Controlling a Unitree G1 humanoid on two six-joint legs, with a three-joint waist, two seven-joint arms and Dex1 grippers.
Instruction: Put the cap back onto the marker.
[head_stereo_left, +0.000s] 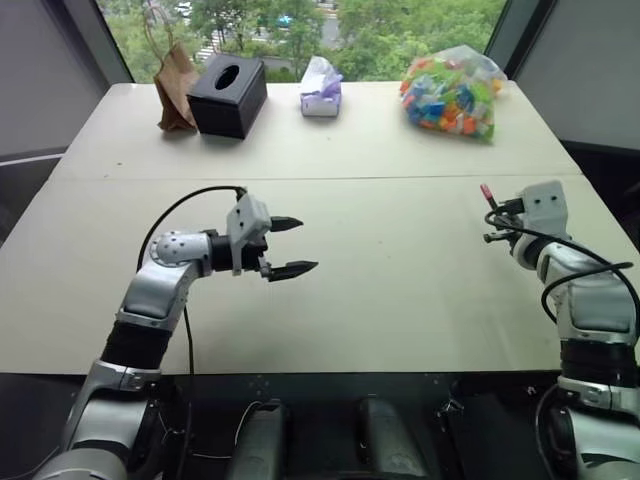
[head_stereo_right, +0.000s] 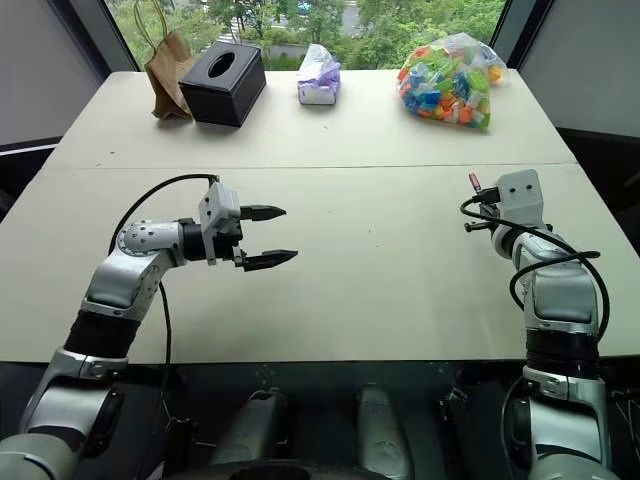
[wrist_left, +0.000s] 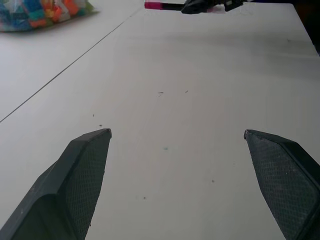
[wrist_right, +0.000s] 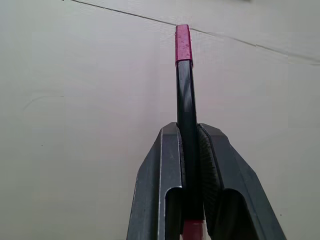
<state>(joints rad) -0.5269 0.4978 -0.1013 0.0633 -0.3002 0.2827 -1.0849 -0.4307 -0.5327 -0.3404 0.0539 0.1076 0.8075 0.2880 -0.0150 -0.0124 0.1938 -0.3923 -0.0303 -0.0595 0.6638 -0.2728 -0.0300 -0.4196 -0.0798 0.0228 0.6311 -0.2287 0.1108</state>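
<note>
The marker (wrist_right: 186, 115), a red cap (wrist_right: 183, 44) seated on its end, was clamped in the right gripper (wrist_right: 192, 145) above the table (head_stereo_left: 400, 280), while the left gripper (head_stereo_left: 292, 246) stood open and empty, so the capping appeared complete.

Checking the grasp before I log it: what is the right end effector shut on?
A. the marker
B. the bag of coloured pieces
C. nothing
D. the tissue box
A: the right end effector is closed on the black marker, whose red end sticks out beyond it.
</note>
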